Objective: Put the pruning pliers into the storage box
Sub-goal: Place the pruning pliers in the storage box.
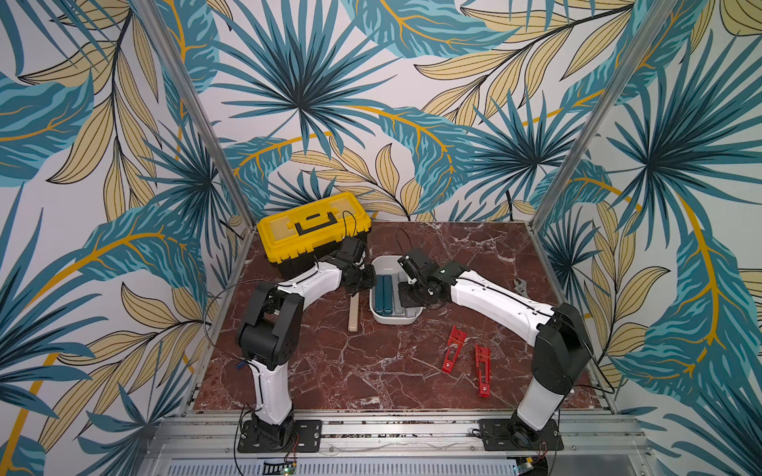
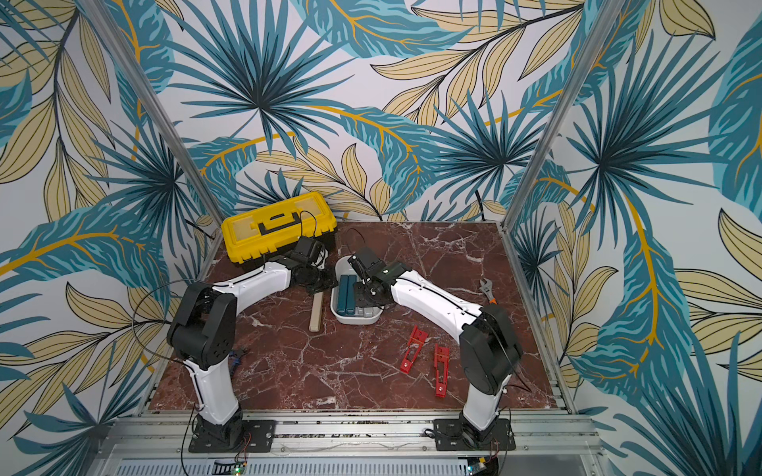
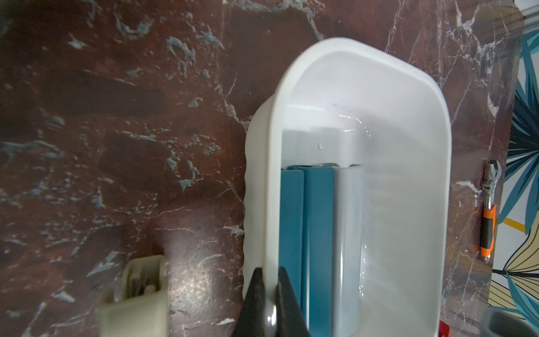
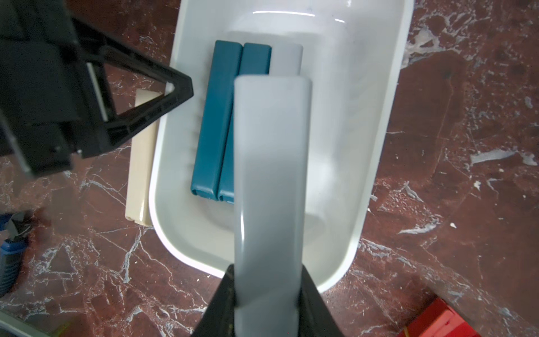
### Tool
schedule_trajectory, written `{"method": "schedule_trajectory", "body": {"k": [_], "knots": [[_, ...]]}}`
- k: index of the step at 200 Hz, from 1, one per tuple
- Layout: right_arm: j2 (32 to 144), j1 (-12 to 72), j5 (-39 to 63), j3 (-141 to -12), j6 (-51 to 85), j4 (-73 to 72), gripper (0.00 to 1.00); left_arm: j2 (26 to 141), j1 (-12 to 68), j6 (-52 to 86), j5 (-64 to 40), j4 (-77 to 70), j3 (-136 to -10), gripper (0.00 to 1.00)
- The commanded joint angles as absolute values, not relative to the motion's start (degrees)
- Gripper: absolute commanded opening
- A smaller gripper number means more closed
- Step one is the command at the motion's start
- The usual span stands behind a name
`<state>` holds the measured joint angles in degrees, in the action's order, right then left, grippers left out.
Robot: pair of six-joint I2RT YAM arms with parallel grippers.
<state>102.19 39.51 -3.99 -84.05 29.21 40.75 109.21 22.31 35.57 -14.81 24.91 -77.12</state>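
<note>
The white storage box (image 1: 393, 320) (image 4: 379, 146) sits mid-table with two teal pruning pliers pieces (image 1: 383, 294) (image 4: 215, 122) and a grey one (image 4: 287, 58) lying in it. My left gripper (image 3: 269, 291) (image 1: 365, 280) is shut on the box's left rim (image 3: 269, 175). My right gripper (image 4: 267, 271) (image 1: 406, 296) is shut on a second grey piece (image 4: 271, 160), held over the box. A beige piece (image 1: 353, 315) (image 3: 140, 291) lies just left of the box. Two flat red pieces (image 1: 453, 349) (image 1: 482, 370) lie at the front right.
A yellow-lidded black toolbox (image 1: 313, 230) stands behind my left arm. An orange-handled wrench (image 1: 520, 286) (image 3: 487, 216) lies near the right edge. A blue-handled tool (image 2: 237, 356) (image 4: 11, 248) lies by the left arm's elbow.
</note>
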Motion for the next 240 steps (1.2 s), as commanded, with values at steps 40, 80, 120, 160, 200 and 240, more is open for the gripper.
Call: {"method": "schedule_trajectory", "body": {"k": [40, 80, 120, 160, 200, 240], "knots": [[105.94, 36.29, -3.24, -85.46, 28.07, 37.11, 0.00, 106.17, 22.36, 36.31, -15.60, 22.18, -75.94, 0.00], [110.16, 35.86, -2.30, -88.03, 28.09, 36.22, 0.00, 106.44, 22.35, 36.56, -15.91, 21.36, -75.54, 0.00], [112.88, 35.35, -2.56, -88.35, 28.39, 35.00, 0.00, 106.44, 22.06, 36.20, -15.99, 21.52, -75.58, 0.00], [112.59, 34.37, -2.47, -87.85, 28.12, 34.27, 0.00, 106.51, 21.70, 36.13, -16.21, 21.02, -74.83, 0.00], [112.94, 34.20, -2.22, -87.57, 28.12, 34.19, 0.00, 106.62, 21.69, 36.24, -16.30, 20.65, -74.37, 0.00], [113.63, 34.03, -3.42, -87.45, 28.07, 34.18, 0.00, 106.79, 21.58, 36.29, -16.52, 20.46, -74.31, 0.00]]}}
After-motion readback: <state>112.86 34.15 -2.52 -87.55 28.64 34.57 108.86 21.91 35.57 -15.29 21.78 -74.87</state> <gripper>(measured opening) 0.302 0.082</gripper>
